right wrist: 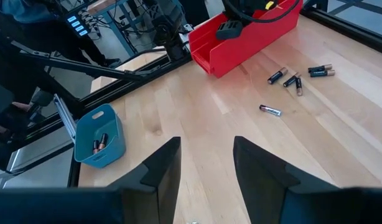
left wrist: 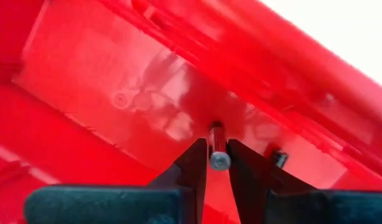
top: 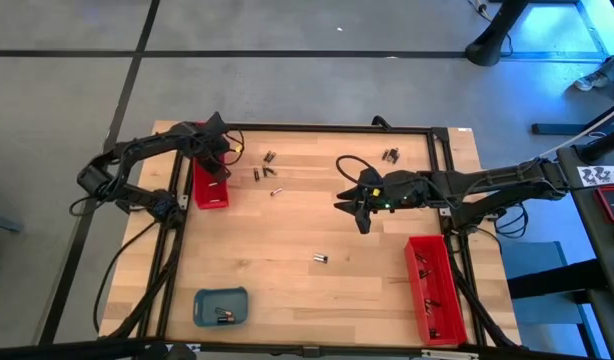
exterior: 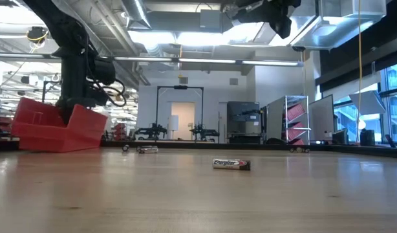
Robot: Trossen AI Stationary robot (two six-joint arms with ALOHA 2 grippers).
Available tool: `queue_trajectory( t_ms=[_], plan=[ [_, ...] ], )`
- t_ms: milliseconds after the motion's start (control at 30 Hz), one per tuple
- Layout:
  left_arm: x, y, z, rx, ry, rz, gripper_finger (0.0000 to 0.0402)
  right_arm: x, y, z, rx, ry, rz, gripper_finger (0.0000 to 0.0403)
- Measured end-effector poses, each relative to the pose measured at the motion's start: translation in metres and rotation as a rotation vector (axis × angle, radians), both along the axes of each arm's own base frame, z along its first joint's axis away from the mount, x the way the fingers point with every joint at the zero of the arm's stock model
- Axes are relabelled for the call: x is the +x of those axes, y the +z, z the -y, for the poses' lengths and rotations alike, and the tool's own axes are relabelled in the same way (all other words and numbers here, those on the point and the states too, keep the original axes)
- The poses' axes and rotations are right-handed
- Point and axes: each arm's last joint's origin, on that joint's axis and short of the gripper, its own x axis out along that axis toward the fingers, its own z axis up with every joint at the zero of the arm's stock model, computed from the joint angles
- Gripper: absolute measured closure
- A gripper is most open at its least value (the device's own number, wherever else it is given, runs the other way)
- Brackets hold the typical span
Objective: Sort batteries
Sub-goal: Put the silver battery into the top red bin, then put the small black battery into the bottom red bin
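Sorting is underway: the left hand (left wrist: 217, 163) holds a battery (left wrist: 219, 149) narrowly inside the red tray (top: 209, 190); the right hand (right wrist: 206, 165) hovers partly open and empty; loose cells (top: 319, 259) remain mid-bench.

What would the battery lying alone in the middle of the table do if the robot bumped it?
The lone battery is a small round cylinder lying on its side, so it would probably roll if nudged from the side. The wooden table looks smooth and flat, so little would stop it. It looks stiff and hard, so it likely would not bend.
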Motion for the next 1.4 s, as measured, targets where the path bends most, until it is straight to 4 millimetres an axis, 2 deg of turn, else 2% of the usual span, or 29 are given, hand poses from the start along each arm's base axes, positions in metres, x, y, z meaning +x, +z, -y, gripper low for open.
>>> queue_trajectory(
  t_ms=[300, 500, 667, 767, 900, 1033, 1133, 1267, 1400],
  plan=[
    [0.004, 0.029, -0.006, 0.032, -0.041, 0.013, 0.0343, 0.0, 0.0, 0.0, -0.004, 0.002, -0.005, 0.0256],
    [0.006, 0.041, -0.008, 0.035, -0.043, 0.017, 0.0341, 0.0, 0.0, 0.0, -0.003, 0.003, -0.005, 0.0256],
    [0.011, 0.065, -0.011, 0.055, -0.017, 0.051, 0.0296, 0.0, -0.001, 0.0, -0.004, 0.003, -0.007, 0.0256],
    [0.018, 0.087, -0.005, 0.081, -0.012, 0.148, 0.0263, 0.0, -0.001, -0.001, 0.002, 0.027, -0.01, 0.0256],
    [0.031, 0.111, 0.016, 0.106, -0.063, 0.304, 0.0241, 0.007, -0.013, -0.005, -0.042, 0.151, -0.059, 0.0256],
    [0.049, 0.128, 0.046, 0.157, -0.139, 0.46, 0.0238, 0.02, -0.038, -0.014, -0.123, 0.265, -0.141, 0.0256],
    [0.067, 0.138, 0.072, 0.178, -0.267, 0.568, 0.024, 0.03, -0.057, -0.021, -0.123, 0.334, -0.207, 0.0253],
    [0.091, 0.145, 0.105, 0.202, -0.394, 0.691, 0.0252, 0.043, -0.083, -0.029, -0.13, 0.364, -0.284, 0.022],
    [0.114, 0.148, 0.131, 0.169, -0.412, 0.819, 0.0262, 0.056, -0.109, -0.031, -0.188, 0.353, -0.349, 0.0167]
  ],
)
